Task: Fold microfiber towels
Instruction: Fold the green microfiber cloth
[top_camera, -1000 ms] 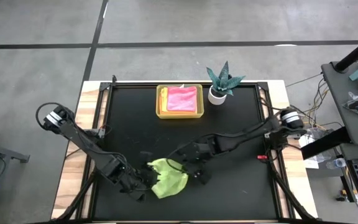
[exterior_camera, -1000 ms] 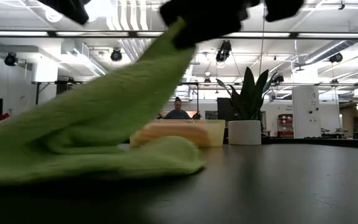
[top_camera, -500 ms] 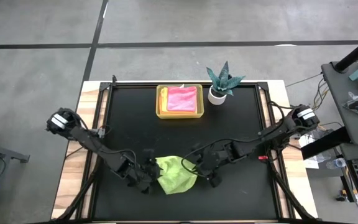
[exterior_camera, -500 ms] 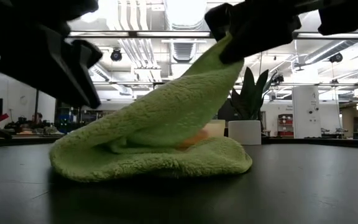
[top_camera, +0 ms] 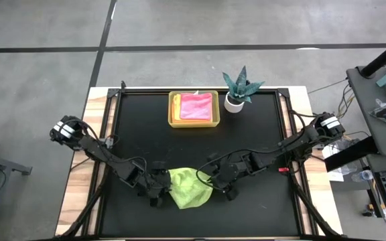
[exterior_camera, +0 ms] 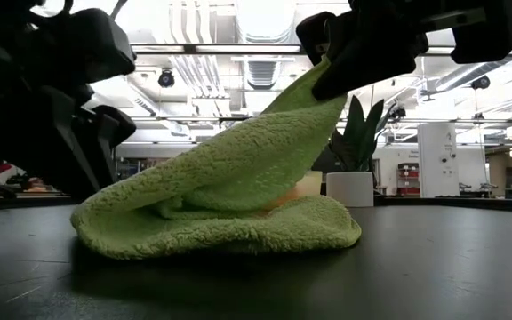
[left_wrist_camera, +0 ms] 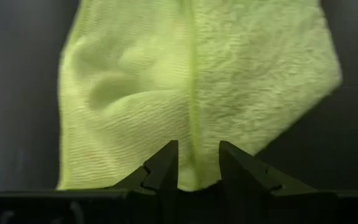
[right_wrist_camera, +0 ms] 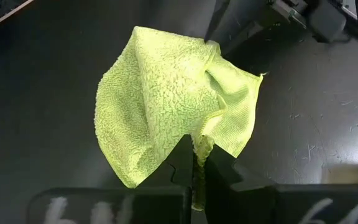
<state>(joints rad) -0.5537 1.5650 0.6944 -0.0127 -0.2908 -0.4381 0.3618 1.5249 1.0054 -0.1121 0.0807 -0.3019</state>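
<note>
Black matting covers your table [top_camera: 246,127], and the lime green towel [top_camera: 189,188] lies near its front edge, between the two arms. Your right gripper [right_wrist_camera: 199,163] is clamped on one corner of that towel, holding it lifted so the cloth slopes up from the mat in the low view [exterior_camera: 238,191]. Your left gripper [left_wrist_camera: 196,163] sits at the opposite edge with its fingers parted; cloth shows in the gap between them, but you cannot tell whether they press on it or have let go.

At the back, the yellow plastic tray [top_camera: 173,114] holds a folded pink towel [top_camera: 196,106], with the potted plant [top_camera: 237,90] just beside it.

Your risk here is the fold collapsing. If the left fingers are not pinning the lower layer, pulling the raised corner across will probably drag the whole towel instead of laying it over. Releasing the corner too high would let it flop crooked, leaving uneven edges.
</note>
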